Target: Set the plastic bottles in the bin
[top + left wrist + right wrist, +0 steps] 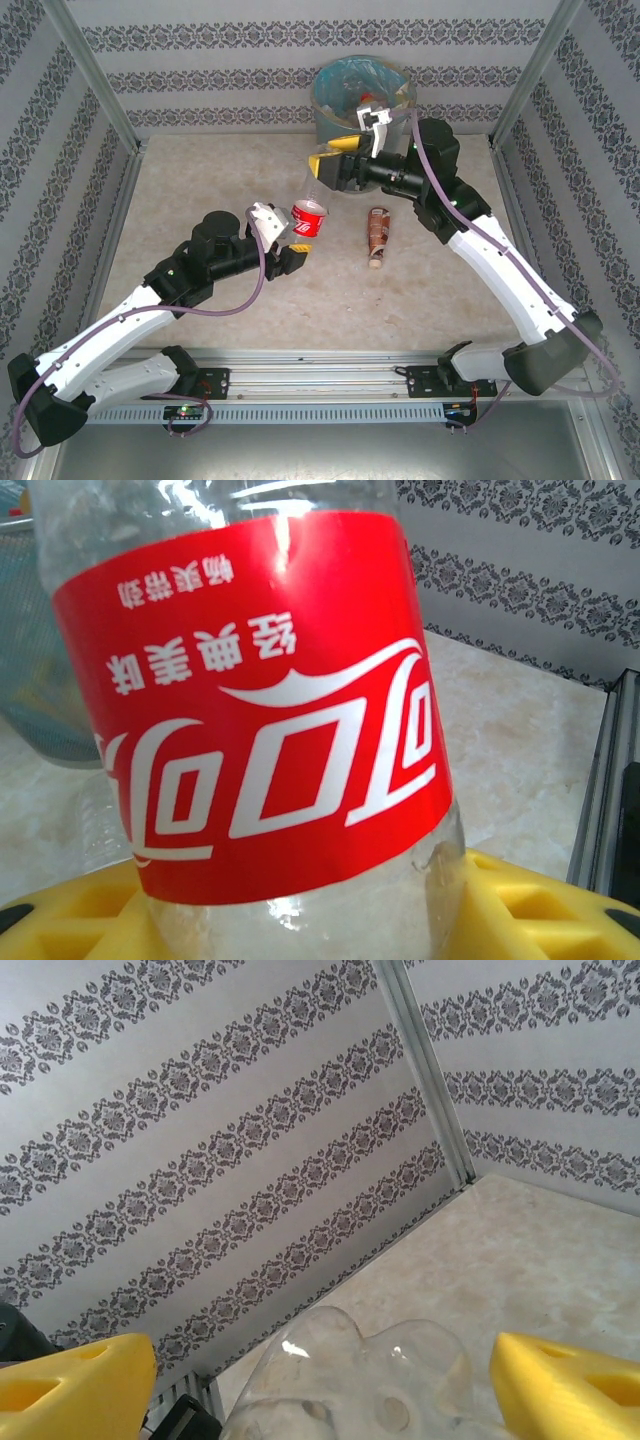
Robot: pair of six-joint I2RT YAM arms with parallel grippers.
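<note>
Now left fingers (pixel 540 910) grip red-label bottle (pixel 270 710); right fingers (pixel 70 1390) wide.

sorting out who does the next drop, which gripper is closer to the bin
Right. The right gripper sits just in front of the bin; the left gripper is farther away at mid-table, holding the red-label bottle.

A robot test booth: damask-papered panels (pixel 200 1160) in an aluminium frame (pixel 425 1070) around a marbled tabletop (pixel 200 180).
</note>
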